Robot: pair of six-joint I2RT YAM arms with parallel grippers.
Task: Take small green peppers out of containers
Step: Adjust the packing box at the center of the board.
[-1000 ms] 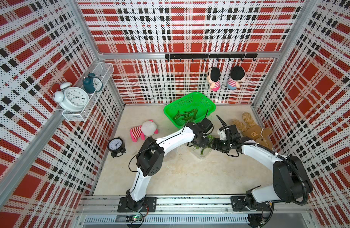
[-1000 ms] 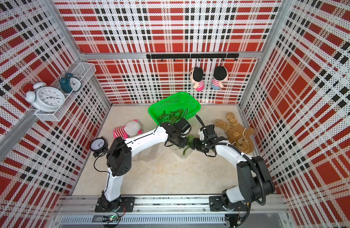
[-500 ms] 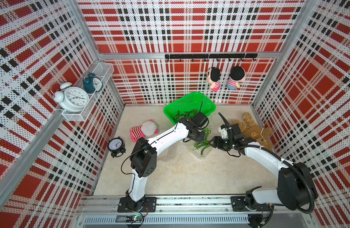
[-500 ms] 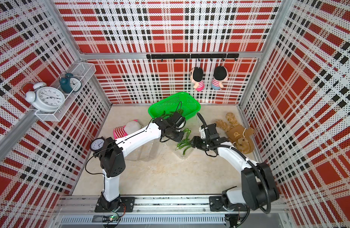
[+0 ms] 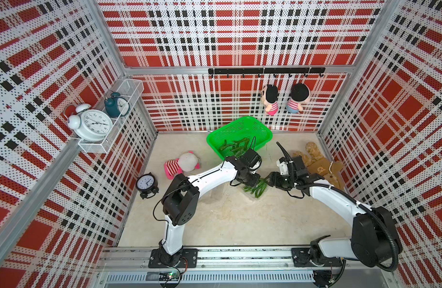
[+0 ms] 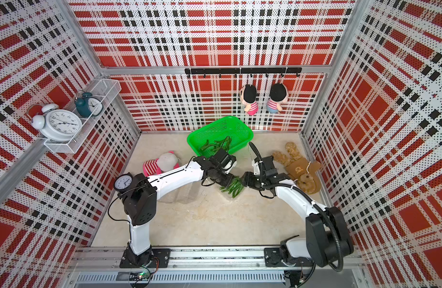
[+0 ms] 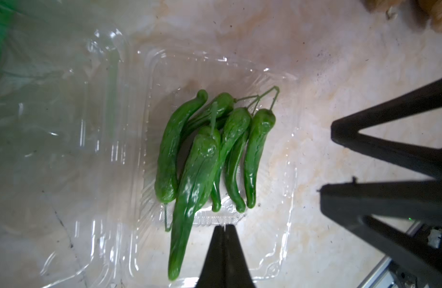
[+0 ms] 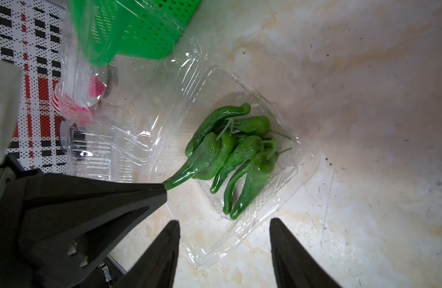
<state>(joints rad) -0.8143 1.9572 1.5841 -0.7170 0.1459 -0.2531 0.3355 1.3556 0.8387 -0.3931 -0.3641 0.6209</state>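
Note:
Several small green peppers (image 7: 210, 149) (image 8: 230, 154) lie heaped in an open clear container (image 7: 277, 249) (image 8: 293, 174) on the floor, seen in both top views (image 5: 256, 188) (image 6: 233, 187). My left gripper (image 7: 223, 225) (image 5: 257, 183) is shut and empty, its tip at the container's edge, just beside the longest pepper's end. My right gripper (image 8: 223, 220) (image 5: 268, 179) hovers open at the opposite rim, nothing between its fingers. A second clear container (image 8: 97, 154) (image 6: 182, 194) sits under the left forearm. More peppers (image 5: 233, 147) lie in the green basket (image 5: 262, 132).
The green basket stands just behind the container, near the back wall. A brown teddy (image 5: 319, 167) lies right of my right wrist. A pink striped plush (image 5: 182, 164) and a black clock (image 5: 146, 183) sit at the left. Two dolls (image 5: 270, 102) hang on the back wall.
The left wrist swung up toward the basket half a second ago and is back down at the open container. The right gripper shifted only slightly.

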